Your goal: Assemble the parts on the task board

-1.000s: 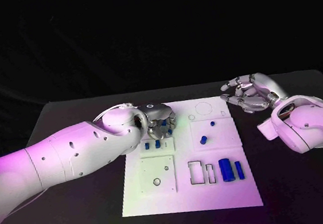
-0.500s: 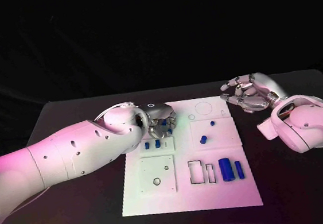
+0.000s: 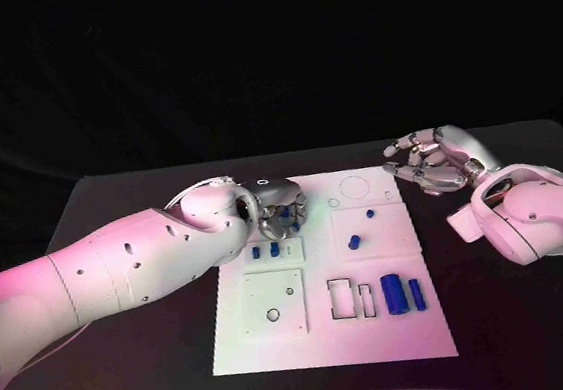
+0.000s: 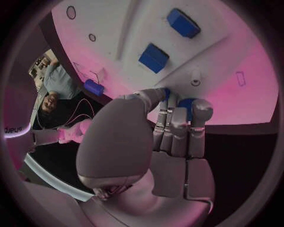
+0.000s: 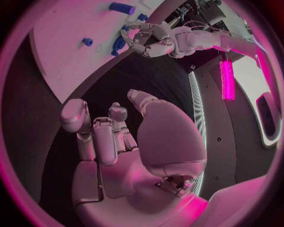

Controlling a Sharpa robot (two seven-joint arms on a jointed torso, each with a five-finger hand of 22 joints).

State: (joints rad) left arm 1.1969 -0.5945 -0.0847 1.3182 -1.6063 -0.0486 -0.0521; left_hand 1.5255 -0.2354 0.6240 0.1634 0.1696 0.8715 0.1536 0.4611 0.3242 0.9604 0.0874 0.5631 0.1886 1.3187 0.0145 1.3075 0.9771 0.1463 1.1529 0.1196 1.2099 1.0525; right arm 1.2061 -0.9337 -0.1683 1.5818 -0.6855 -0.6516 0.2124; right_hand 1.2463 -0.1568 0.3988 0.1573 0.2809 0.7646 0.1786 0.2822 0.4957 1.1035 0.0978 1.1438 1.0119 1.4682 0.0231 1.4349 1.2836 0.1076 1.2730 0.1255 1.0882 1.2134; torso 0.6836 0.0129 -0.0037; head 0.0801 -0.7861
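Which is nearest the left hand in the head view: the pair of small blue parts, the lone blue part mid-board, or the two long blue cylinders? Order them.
1. Pair of small blue parts, just below the left hand.
2. Lone blue part, mid-board.
3. Long blue cylinders, at the board's near right.

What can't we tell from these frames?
- Whether the left hand holds a blue part: head view, arm and curled fingers cover it; left wrist view, blue peeks behind the fingers, grip unclear.
- Right hand: curled, palm contents hidden in head view.
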